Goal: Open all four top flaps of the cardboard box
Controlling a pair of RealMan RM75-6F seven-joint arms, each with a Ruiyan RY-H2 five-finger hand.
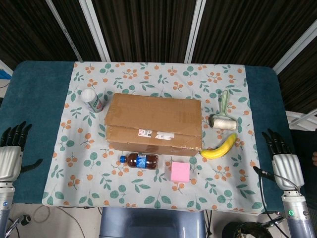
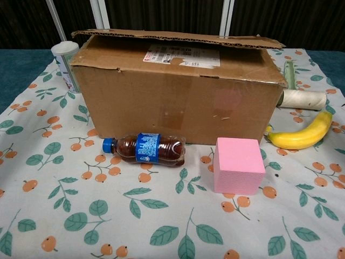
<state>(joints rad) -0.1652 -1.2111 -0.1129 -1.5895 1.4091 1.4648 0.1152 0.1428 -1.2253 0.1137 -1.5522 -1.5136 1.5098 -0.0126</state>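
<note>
Centrally, cardboard box [image 1: 154, 123] between the two empty hands.

Brown box [image 1: 154, 121], pink cube [image 1: 180, 172], yellow banana [image 1: 219, 148], leaf-patterned cloth [image 1: 74, 163].

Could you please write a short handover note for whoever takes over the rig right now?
Left hand: empty, fingers apart, at the left table edge, away from the box.
Right hand: empty, fingers apart, at the right table edge.
Cardboard box: mid-table on the floral cloth, top flaps still folded over the top, the upper one slightly raised.
Nearby: cola bottle and pink block in front of the box, banana and roller to one side, white can to the other.
Done: nothing visible. Left: all four flaps.
</note>
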